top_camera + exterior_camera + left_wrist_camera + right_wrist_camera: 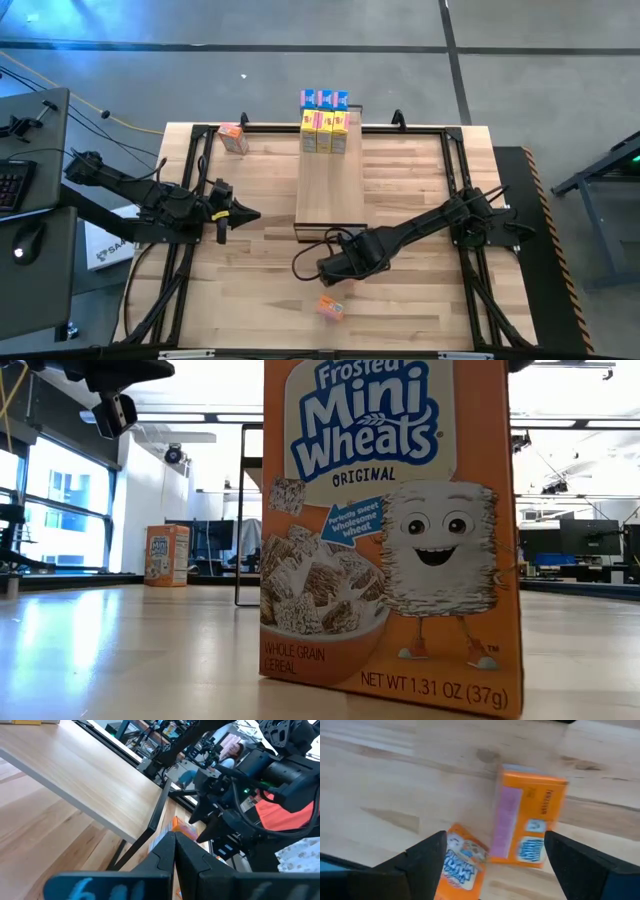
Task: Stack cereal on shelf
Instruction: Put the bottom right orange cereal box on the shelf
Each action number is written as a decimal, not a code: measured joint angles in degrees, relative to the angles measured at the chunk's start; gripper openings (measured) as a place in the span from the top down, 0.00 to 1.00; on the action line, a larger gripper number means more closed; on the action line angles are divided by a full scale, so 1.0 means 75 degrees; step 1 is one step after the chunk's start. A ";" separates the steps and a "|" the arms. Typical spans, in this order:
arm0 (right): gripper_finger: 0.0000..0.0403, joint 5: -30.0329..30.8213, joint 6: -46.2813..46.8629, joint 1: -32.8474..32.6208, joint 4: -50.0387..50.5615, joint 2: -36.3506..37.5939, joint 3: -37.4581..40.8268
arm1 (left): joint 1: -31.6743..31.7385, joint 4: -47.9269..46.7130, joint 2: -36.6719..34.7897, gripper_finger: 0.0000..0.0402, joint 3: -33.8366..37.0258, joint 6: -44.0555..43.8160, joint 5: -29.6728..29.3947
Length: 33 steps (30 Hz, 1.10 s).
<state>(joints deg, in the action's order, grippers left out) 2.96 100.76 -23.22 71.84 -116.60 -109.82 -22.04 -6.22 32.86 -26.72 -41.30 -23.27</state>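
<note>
Orange cereal box at six o'clock, upright, tilted diagonally; right gripper spread wide just above; shelf beyond at twelve; left gripper pinched shut, empty

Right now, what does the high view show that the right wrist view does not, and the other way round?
Only the high view shows the shelf with blue and yellow cereal boxes at its far end, an orange box near the table's far left corner, and the left gripper, shut, waiting left of the shelf. Only the right wrist view shows that two orange boxes, one upright and one lying flat, sit ahead of the right gripper's open fingers. Both show the right gripper above the near orange cereal on the wooden table.
</note>
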 joint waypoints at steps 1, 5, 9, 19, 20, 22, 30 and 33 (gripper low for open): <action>0.22 0.0000 0.0056 0.0000 -0.0005 0.0000 0.0000 | 0.0000 0.0000 0.0000 1.00 0.0000 0.0000 0.0000; 0.21 0.0008 0.0190 0.0038 0.0285 -0.0078 0.0006 | 0.0000 -0.0003 0.0000 1.00 0.0000 0.0000 -0.0003; 0.21 0.0077 0.0243 0.0065 0.0298 -0.0128 0.0006 | 0.0000 0.0001 0.0000 1.00 0.0000 -0.0006 -0.0006; 0.21 0.0176 0.0113 0.0213 0.0338 -0.0284 0.0009 | 0.0000 -0.0009 0.0001 1.00 0.0000 -0.0006 0.0012; 0.21 0.0150 0.0102 0.0238 0.0317 -0.0334 0.0008 | 0.0000 -0.0004 0.0000 1.00 0.0000 -0.0006 0.0012; 0.21 0.0098 0.0037 0.0251 0.0305 -0.0429 0.0009 | 0.0000 -0.0018 0.0002 1.00 0.0000 -0.0007 0.0015; 0.37 -0.0028 0.0117 0.0262 0.0303 -0.0458 0.0009 | -0.0003 -0.0055 0.0000 1.00 0.0000 -0.0064 0.0020; 0.46 -0.0087 0.0109 0.0262 0.0296 -0.0458 0.0009 | -0.0002 -0.0062 0.0000 1.00 0.0000 -0.0061 0.0020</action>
<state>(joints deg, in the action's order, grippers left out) 2.31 101.58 -21.26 74.06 -120.03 -109.75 -22.05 -6.68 32.86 -26.72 -41.76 -23.11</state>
